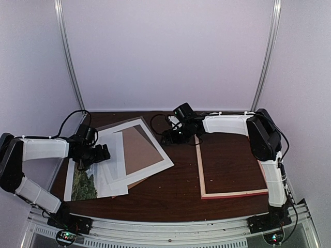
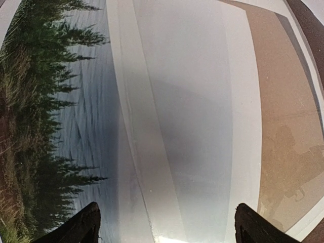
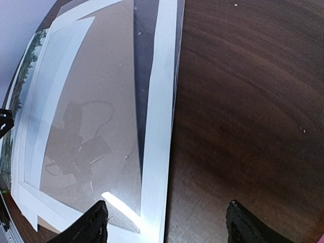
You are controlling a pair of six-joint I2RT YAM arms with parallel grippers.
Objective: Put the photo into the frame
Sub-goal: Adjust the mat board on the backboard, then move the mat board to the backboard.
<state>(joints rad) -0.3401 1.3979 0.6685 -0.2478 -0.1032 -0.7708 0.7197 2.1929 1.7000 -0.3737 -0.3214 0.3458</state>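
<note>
My left gripper (image 2: 168, 229) hung wide over the photo (image 2: 55, 126) and white mat (image 2: 243, 101), my right gripper (image 3: 167, 224) wide over the mat's edge, both empty.

I see a white mat (image 1: 154, 143) lying over a brown backing board (image 1: 142, 150), left of centre on the dark bench (image 1: 181, 192).

Dim soft light, fisheye-warped wrist views.

One photo (image 1: 83, 183), one wooden frame (image 1: 232, 194), one white mat (image 1: 151, 168), one brown backing board (image 1: 139, 150), two robot arms (image 1: 46, 149)
</note>
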